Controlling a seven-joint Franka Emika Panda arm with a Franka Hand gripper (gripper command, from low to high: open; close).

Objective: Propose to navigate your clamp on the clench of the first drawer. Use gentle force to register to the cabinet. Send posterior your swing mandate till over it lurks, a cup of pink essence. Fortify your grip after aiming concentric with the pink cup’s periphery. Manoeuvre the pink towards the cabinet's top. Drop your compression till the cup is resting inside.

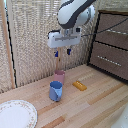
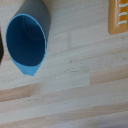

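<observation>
A white plate [image 1: 16,114] with a patterned rim lies nearest the camera on the light wooden floor [image 1: 90,107], toward the exterior view's left of the blue mug [image 1: 56,91]. The blue mug stands upright in the middle of the boards, and the pink cup [image 1: 60,76] stands just behind it, upright and touching or nearly touching it. A small orange block [image 1: 79,86] lies flat to the exterior view's right of the blue mug, apart from both cups. The clamp [image 1: 62,52] hangs in the air well above the pink cup, its two short fingers pointing down with a clear gap between them and nothing held. In the wrist view the blue mug [image 2: 26,42] shows its open mouth and the orange block [image 2: 119,17] sits at the edge. Farthest back, to the exterior view's right of the blue mug, the cabinet [image 1: 111,42] stands with the first drawer [image 1: 113,30] closed.
</observation>
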